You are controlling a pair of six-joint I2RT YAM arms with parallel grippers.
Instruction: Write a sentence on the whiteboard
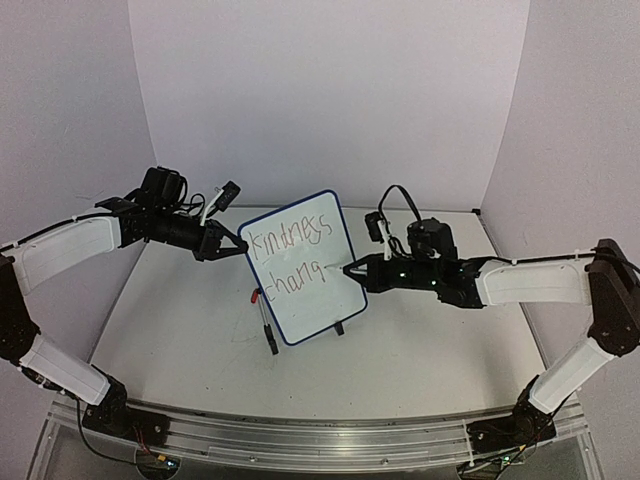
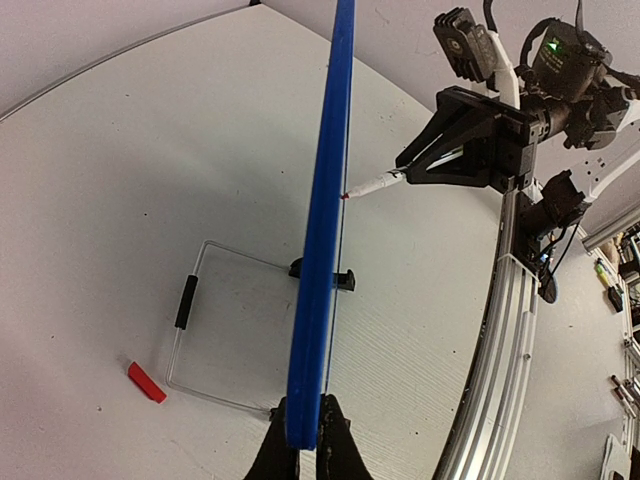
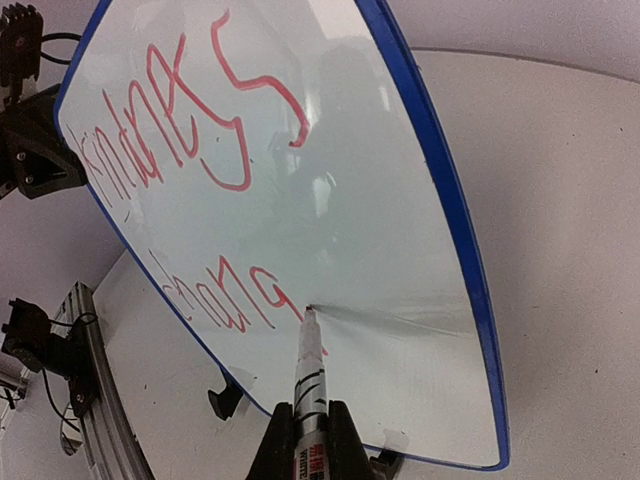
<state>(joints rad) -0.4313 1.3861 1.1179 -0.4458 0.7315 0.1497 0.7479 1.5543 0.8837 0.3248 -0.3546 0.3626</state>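
Whiteboard (image 1: 312, 300) looked light, stiff, tippy: left gripper (image 1: 240, 247) clamped its frame edge, right gripper (image 1: 364, 270) clamped on the marker (image 3: 308, 362).

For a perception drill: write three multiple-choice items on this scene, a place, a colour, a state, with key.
1. Marker tip: A on the table; B on the whiteboard after "chang"; C above "kindness".
2. Sentence colour: A black; B green; C red.
3. Left hand: A shut on the whiteboard's edge; B open; C holding the marker.
B, tip touches beside the g; C, red strokes; A, it pinches the blue frame.
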